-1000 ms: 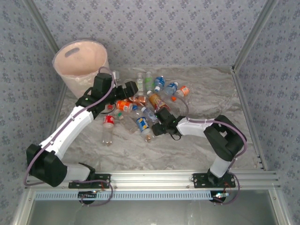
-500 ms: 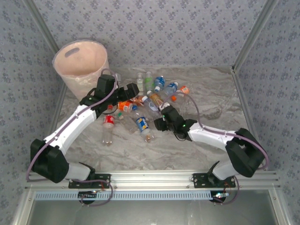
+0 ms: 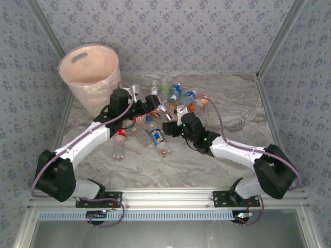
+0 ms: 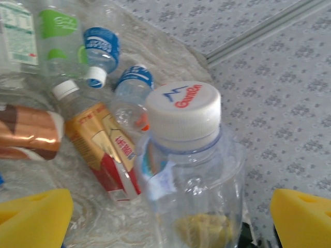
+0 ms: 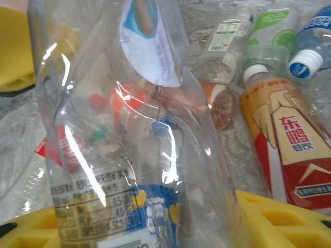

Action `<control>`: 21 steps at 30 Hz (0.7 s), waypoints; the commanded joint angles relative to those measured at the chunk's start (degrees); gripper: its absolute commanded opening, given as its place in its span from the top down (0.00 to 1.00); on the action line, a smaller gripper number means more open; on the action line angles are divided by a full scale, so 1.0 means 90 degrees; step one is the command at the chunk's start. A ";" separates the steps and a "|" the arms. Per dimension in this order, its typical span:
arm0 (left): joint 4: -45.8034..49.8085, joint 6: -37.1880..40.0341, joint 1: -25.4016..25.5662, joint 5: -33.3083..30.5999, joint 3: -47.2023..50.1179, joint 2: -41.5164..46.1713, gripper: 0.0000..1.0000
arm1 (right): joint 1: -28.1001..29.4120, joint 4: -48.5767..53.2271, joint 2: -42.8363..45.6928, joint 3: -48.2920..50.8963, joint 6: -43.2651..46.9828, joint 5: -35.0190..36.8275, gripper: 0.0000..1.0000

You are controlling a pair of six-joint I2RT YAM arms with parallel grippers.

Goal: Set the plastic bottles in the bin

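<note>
Nearest my bases, a red-labelled bottle (image 3: pixel 119 135) and a blue-and-yellow-labelled one (image 3: pixel 156 137) lie loose on the marbled table (image 3: pixel 238 111). Just past them, my right pincer (image 3: pixel 170 126) is clenched on a clear bottle (image 5: pixel 129 134) with a white cap (image 4: pixel 183 111). My left pincer (image 3: pixel 156 102) is spread wide, its yellow fingers (image 4: pixel 33 214) on either side of that same bottle and clear of it. Beyond lies the heap of bottles (image 3: pixel 176 95), and the pink bin (image 3: pixel 90 90) stands in the far left corner.
</note>
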State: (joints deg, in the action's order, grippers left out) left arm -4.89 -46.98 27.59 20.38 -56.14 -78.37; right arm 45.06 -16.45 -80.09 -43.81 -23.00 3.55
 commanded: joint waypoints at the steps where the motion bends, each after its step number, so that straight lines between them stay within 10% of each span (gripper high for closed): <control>1: -0.0831 -0.0155 0.0071 0.0225 0.0175 -0.0144 0.02 | 0.0045 -0.0353 -0.0094 -0.0196 -0.0182 -0.0472 0.39; 7: -0.1038 -0.0200 0.0088 0.0085 0.0134 -0.0290 0.03 | 0.0048 -0.0697 -0.0171 -0.0259 -0.0172 -0.1064 0.37; 21: -0.1312 -0.0327 0.0105 -0.0214 0.0271 -0.0261 0.43 | 0.0052 -0.1194 -0.0408 -0.0270 -0.0305 -0.1609 0.31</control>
State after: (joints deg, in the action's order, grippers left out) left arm -14.04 -50.46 28.25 18.65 -53.71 -81.32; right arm 45.15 -24.71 -83.31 -44.56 -24.91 -8.69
